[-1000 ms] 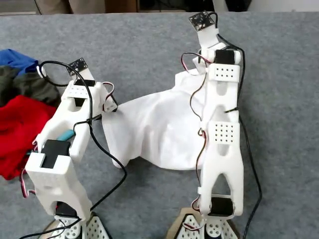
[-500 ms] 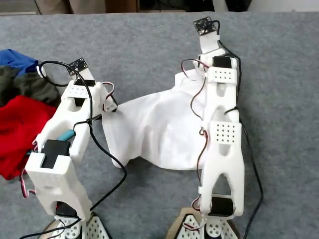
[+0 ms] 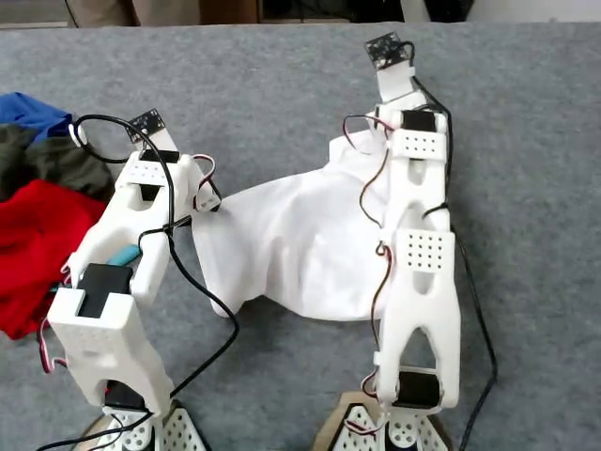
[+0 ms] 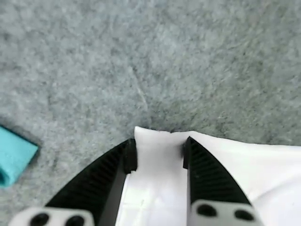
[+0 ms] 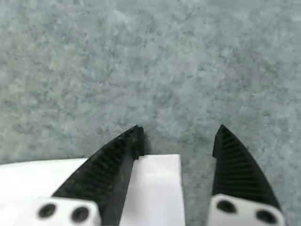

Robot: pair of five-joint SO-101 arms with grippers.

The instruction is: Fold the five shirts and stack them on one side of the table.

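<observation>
A white shirt point(image 3: 291, 244) lies rumpled on the grey table between the two arms. My left gripper point(image 4: 158, 142) sits at the shirt's left corner, part open around the white cloth point(image 4: 157, 155) that fills the gap between its fingers. My right gripper point(image 5: 179, 129) is at the shirt's far right corner and stands open. A white edge of the shirt point(image 5: 157, 188) lies against one finger, with bare table beside the other. In the high view the right arm point(image 3: 418, 244) stretches over the shirt's right side and hides part of it.
A heap of other shirts lies at the table's left edge: red point(image 3: 38, 244), dark grey-green point(image 3: 52, 164) and blue point(image 3: 33, 111). Grey table point(image 3: 526, 188) stretches to the right of the right arm and along the far side. Cables hang off both arms.
The right arm's wrist has shifted slightly to the right and back at the shirt's far corner. The left arm and the shirt pile have not moved.
</observation>
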